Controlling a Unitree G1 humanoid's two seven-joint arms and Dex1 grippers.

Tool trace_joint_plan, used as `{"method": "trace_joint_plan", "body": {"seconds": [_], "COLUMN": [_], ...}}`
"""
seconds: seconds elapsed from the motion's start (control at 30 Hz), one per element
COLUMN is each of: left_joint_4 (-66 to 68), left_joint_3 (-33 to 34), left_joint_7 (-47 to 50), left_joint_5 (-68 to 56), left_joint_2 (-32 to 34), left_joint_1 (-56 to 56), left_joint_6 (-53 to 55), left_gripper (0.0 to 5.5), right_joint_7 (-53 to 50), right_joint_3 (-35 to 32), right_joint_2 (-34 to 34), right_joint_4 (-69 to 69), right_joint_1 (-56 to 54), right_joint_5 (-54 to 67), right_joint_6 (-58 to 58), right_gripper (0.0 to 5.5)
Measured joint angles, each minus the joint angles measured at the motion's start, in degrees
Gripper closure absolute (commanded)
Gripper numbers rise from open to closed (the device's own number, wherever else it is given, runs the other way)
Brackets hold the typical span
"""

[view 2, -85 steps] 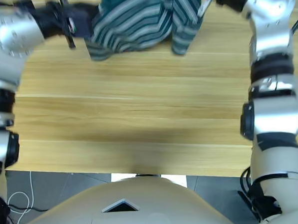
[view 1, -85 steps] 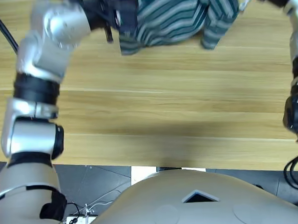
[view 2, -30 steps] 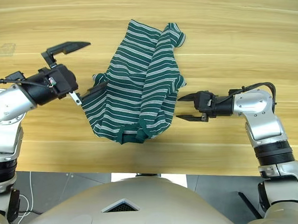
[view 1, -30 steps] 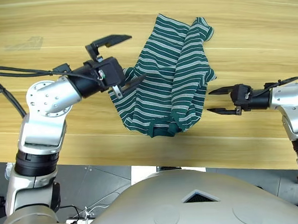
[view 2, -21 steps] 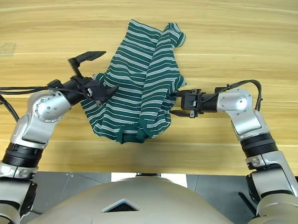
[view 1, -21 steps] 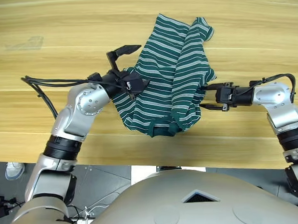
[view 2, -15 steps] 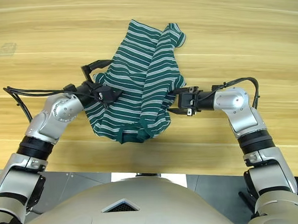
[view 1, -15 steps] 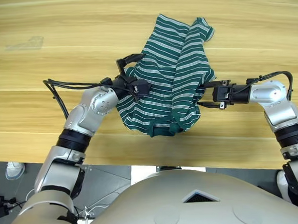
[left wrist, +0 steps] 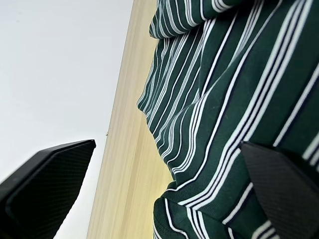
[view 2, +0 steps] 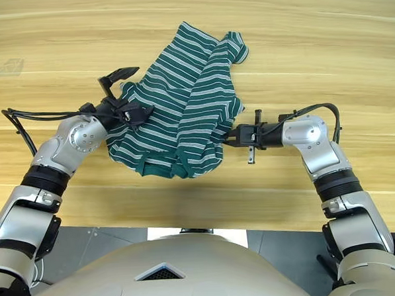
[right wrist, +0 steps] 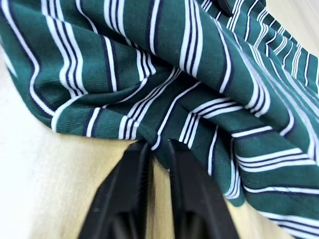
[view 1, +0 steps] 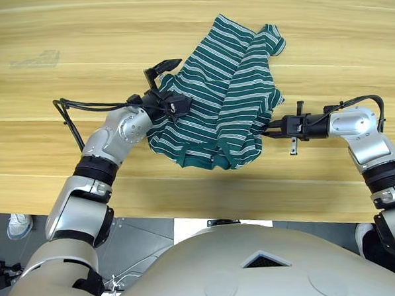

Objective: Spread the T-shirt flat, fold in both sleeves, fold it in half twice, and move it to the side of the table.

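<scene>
Left gripper (view 1: 179,82) fingers wide apart at the left side of the T-shirt (view 1: 228,100), one finger raised above the cloth. T-shirt crumpled mid-table (view 1: 59,36), bunched hem toward near edge. Right gripper (view 1: 270,127) pinched closed on its right side.

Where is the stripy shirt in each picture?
Left eye: shirt, upper middle, between the arms.
Right eye: upper middle, slightly more left.
Left wrist: close-up, beside the table strip.
Right wrist: close-up folds.
Shared landmark: wooden table.
</scene>
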Motion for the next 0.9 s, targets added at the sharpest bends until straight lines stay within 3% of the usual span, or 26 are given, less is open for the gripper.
{"method": "trace_joint_plan", "body": {"seconds": [0.3,0.57,0.73,0.9], "left_joint_4": [-6.5,-16.6,-26.4,-30.1], "left_joint_3": [1.8,9.4,9.8,8.5], "left_joint_7": [0.2,-0.3,-1.7,-3.0], "left_joint_5": [0.9,-1.3,-0.9,-0.6], "left_joint_2": [4.9,12.4,12.3,10.4], "left_joint_1": [5.3,17.6,23.7,25.1], "left_joint_6": [0.0,3.0,6.0,7.6], "left_gripper": [0.10,0.10,0.10,0.10], "right_joint_7": [-1.2,4.7,12.9,16.0], "right_joint_3": [-2.5,-6.2,-6.2,-4.7], "right_joint_2": [-0.5,-10.0,-15.1,-14.9], "right_joint_4": [4.3,6.6,-0.1,-9.4], "right_joint_1": [-0.3,1.4,6.7,12.1], "right_joint_5": [1.0,3.1,7.1,11.9], "right_joint_6": [-0.8,-0.3,4.1,8.9], "right_gripper": [5.48,5.48,5.48,5.48]}}
